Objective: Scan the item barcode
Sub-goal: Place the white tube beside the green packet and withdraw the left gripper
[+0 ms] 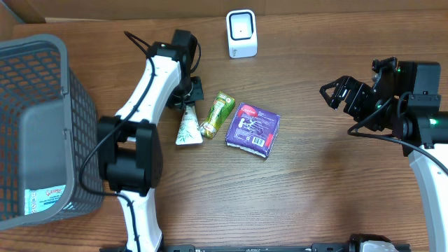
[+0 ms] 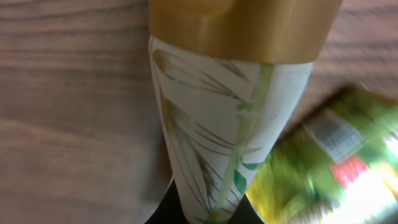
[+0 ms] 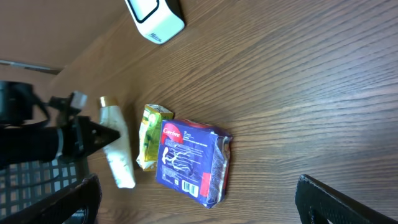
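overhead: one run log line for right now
left gripper shut, tips at tube | right gripper open, off to the side | pouch, pack beside tube on table | scanner untouched

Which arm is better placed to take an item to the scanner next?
Left. Its hand is already closed on the tube, which lies not far from the scanner. The right hand hangs open at the table's far side, away from every item.
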